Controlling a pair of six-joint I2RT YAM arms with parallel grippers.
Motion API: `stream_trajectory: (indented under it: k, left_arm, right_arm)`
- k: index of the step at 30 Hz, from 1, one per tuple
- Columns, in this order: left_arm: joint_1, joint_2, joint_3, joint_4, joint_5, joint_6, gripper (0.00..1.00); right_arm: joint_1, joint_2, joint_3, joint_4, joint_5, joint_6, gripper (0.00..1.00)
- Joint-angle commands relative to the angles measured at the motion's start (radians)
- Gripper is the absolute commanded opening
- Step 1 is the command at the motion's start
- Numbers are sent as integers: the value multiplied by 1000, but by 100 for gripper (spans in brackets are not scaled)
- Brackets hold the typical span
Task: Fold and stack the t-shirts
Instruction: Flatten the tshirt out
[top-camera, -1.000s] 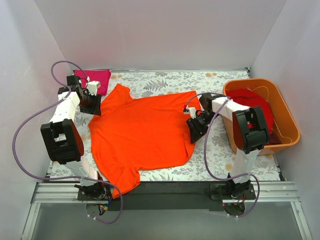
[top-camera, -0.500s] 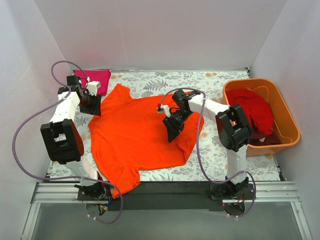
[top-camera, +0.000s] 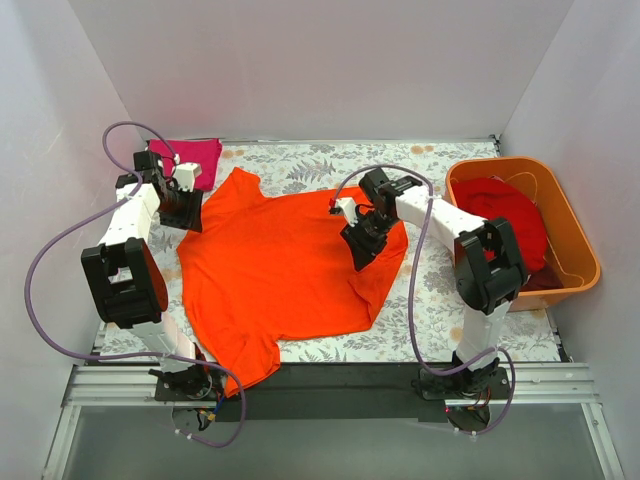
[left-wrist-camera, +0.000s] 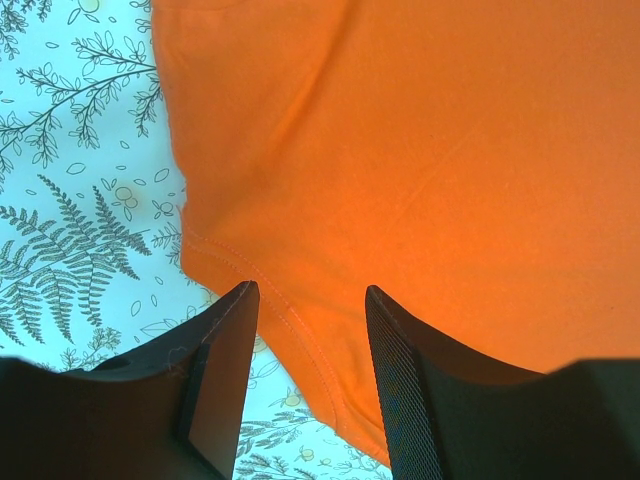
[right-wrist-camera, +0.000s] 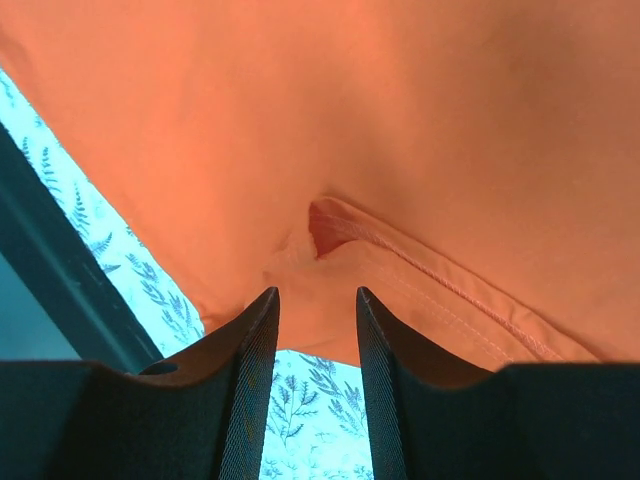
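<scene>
We saw a table (top-camera: 440, 300) covered in a pale leaf-print cloth, closed in by plain pale walls (top-camera: 320, 70) on three sides, with a dark rail at 6 o'clock where both arms were bolted. Spread flat over the middle of the table lay the orange t-shirt (top-camera: 280, 260), by far the biggest thing there, one sleeve reaching toward 11 o'clock and the other hanging over the near edge at about 7 o'clock. At 3 o'clock stood a rigid orange tub (top-camera: 580, 250), and inside it the red t-shirt (top-camera: 515, 220) lay bunched up. The magenta t-shirt (top-camera: 195, 155) sat in the far corner at about 10 o'clock, partly hidden behind the left arm. The left gripper (top-camera: 185, 210) hung at the orange shirt's 10 o'clock edge; its wrist view showed the left gripper (left-wrist-camera: 310, 300) spread wide, grasping nothing, with the shirt's stitched hem and bare printed cloth below the gap. The right gripper (top-camera: 365, 245) was over the shirt's 3 o'clock side; from its wrist the right gripper (right-wrist-camera: 318, 300) stood parted by a narrower gap, released, with a small pucker of hem just beyond the tips; we could not tell whether the tips touched the fabric.
</scene>
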Motion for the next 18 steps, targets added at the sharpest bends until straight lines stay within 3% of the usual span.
stream_trajectory:
  k: [1, 14, 18]
  left_arm:
    - [2, -40, -10, 13, -1, 15, 46]
    - [2, -61, -44, 16, -23, 19, 46]
    - [2, -63, -42, 20, -26, 24, 46]
  right_arm:
    - [28, 33, 38, 10, 52, 2, 43]
    - [79, 111, 66, 7, 48, 5, 41]
    - [79, 99, 44, -13, 60, -9, 28]
